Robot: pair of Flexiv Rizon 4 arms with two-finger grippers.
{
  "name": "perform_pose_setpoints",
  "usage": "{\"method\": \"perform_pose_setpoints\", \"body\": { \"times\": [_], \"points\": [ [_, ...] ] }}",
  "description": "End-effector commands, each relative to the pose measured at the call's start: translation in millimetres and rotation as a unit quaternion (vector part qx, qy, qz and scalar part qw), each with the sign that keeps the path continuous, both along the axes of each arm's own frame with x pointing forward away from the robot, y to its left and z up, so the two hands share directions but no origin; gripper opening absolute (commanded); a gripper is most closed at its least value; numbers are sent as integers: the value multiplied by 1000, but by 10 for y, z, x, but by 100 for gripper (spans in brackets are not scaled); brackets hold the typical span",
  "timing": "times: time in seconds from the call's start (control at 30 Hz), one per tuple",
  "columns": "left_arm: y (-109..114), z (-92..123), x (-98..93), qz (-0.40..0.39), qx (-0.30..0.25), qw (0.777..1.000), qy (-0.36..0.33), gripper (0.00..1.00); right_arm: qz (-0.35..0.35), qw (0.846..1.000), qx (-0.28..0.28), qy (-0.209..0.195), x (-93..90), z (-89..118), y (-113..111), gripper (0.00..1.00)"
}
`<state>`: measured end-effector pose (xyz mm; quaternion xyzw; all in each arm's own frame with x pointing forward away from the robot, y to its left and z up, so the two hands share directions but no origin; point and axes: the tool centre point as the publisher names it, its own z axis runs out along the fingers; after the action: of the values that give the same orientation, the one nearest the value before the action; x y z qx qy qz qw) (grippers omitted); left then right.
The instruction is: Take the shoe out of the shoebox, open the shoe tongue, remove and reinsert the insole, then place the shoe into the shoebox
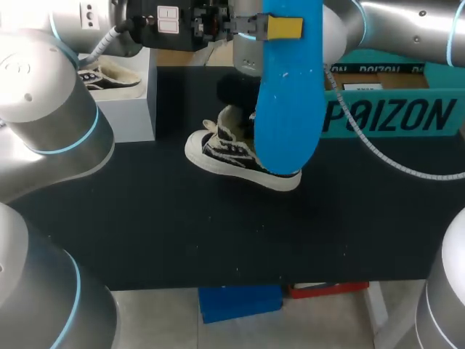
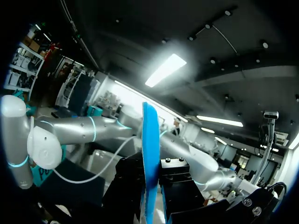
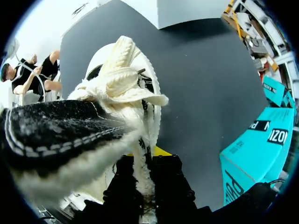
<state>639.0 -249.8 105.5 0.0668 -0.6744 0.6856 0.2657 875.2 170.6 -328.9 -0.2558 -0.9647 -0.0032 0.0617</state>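
A long blue insole [image 1: 287, 94] hangs upright high above the table, and my left gripper [image 1: 266, 27] is shut on its top end. In the left wrist view the insole [image 2: 149, 154] stands edge-on between the dark fingers. The black and white shoe [image 1: 229, 153] with cream laces lies on the black table, its heel hidden behind the insole. My right gripper [image 3: 142, 161] is shut on the shoe's fleecy cream lining [image 3: 135, 135] beside the tongue [image 3: 119, 79]; in the head view the insole hides it. The teal shoebox [image 1: 392, 113] stands at the right.
A white box [image 1: 127, 109] holding another shoe [image 1: 109, 76] stands at the back left. The black table top [image 1: 182, 233] stretches in front of the shoe. My right arm's white cable [image 1: 385, 160] hangs over the table near the teal box.
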Motion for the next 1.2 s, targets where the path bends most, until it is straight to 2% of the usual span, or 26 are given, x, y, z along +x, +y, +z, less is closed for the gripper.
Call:
{"method": "perform_pose_setpoints", "body": {
  "times": [0.03,0.2,0.4,0.67,0.83,1.2],
  "points": [
    [0,-8,-13,2,1,1000,0,0,-370,923,17,-102,-147,10,-175,0],
    [0,-8,-13,2,1,1000,0,0,-476,871,3,-118,-166,-81,-236,0],
    [0,-8,-13,2,1,1000,0,0,-515,845,-20,-142,-143,-1,-123,0],
    [0,-8,-13,2,1,1000,0,0,-514,840,-68,-159,-93,-17,-51,0],
    [0,-8,-13,2,1,1000,0,0,-530,830,-88,-148,-85,-151,-76,0],
    [0,-8,-13,2,1,1000,0,0,-549,820,-106,-125,-44,-410,-128,0]
  ]
}}
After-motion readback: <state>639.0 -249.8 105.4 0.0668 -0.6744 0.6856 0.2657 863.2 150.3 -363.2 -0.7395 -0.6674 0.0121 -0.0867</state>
